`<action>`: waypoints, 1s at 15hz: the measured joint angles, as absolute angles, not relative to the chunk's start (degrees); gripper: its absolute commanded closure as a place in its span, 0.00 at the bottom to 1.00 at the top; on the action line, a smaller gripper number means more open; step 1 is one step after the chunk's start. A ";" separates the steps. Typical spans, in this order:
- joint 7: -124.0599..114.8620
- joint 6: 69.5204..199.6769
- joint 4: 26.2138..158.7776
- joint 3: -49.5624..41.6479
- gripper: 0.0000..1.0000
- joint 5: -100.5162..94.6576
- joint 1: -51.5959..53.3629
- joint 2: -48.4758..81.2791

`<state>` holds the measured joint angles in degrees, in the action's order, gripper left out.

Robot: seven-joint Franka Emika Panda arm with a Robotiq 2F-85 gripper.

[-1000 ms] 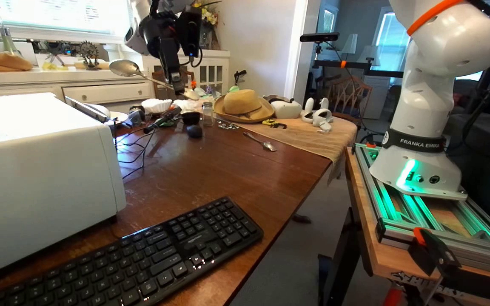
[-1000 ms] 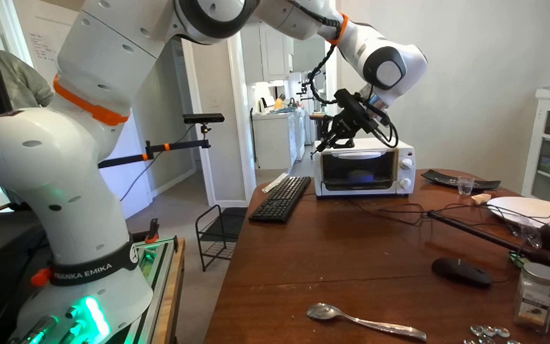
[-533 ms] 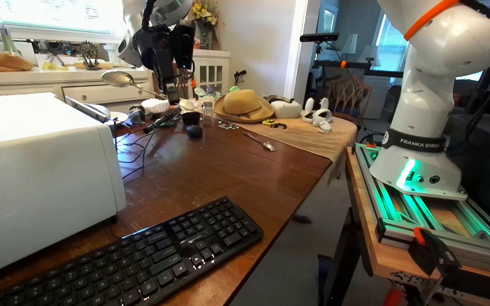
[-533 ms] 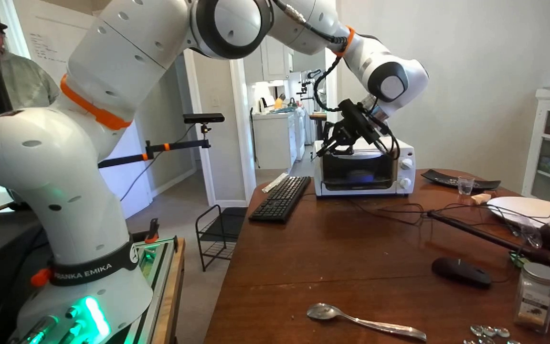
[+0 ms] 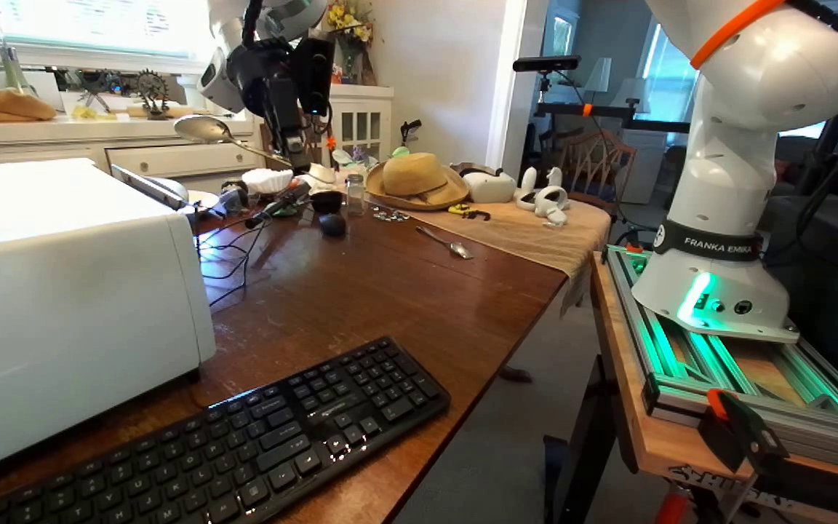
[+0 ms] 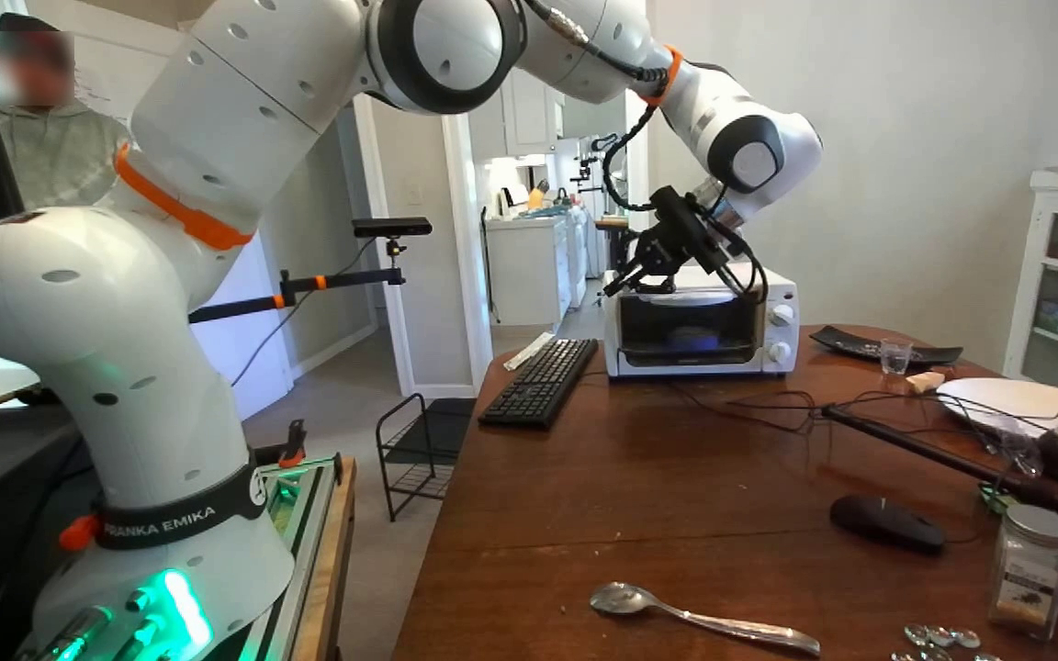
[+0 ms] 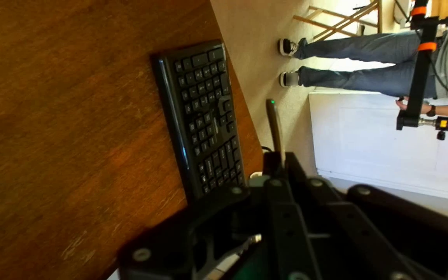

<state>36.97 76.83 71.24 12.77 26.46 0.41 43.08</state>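
Metal spoon (image 5: pixel 204 129) in hand (image 7: pixel 282 160), one of two

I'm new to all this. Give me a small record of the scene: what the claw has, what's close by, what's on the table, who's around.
Gripper: closed on the handle of a spoon
Spoon's place: up in the air, bowl end free
Close by: toaster oven and keyboard
Elsewhere on the table: second spoon, mouse, small jar
Beyond the mouse in an exterior view: straw hat
People: one person, standing
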 measured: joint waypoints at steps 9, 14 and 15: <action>39.19 62.93 63.69 15.44 0.99 28.20 0.42 48.39; 39.46 59.31 60.31 17.88 0.99 30.51 1.76 54.52; 39.30 58.53 59.85 18.25 0.99 31.21 2.11 55.42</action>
